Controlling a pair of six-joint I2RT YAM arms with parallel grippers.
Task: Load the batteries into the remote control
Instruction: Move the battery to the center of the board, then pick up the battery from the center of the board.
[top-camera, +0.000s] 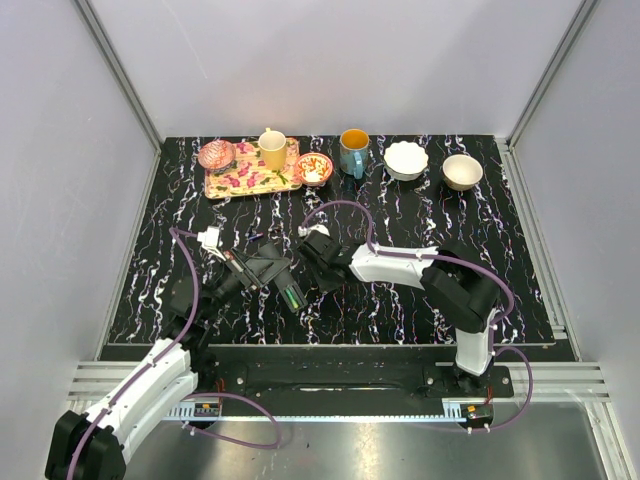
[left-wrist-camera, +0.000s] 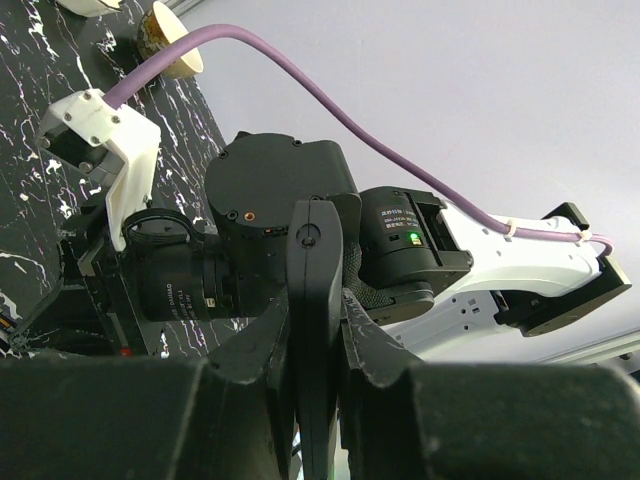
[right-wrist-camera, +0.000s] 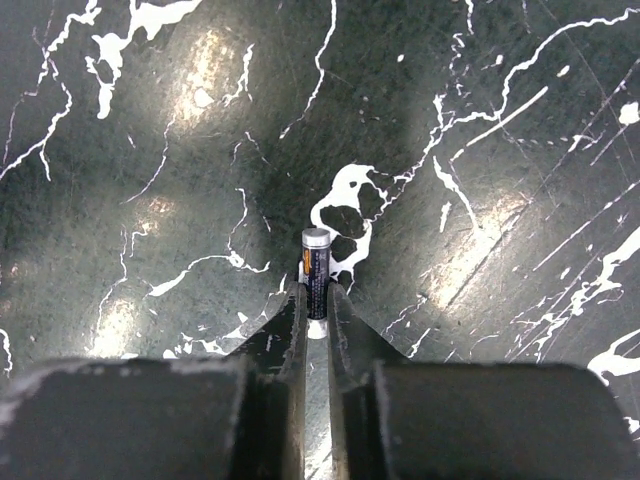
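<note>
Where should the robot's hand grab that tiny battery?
Grip the battery across its wrapped middle, one finger on each long side, coming in along its length. It's a thin round stick, so the sides pinch firmly and the silvery end stays free. The right hand is placed that way.

The bottom of the battery (right-wrist-camera: 316, 262) hides between the tips of the right tool (right-wrist-camera: 315, 303). The remote control (left-wrist-camera: 314, 250) in the left tool (left-wrist-camera: 314, 325) is cut off by the picture's bottom edge
</note>
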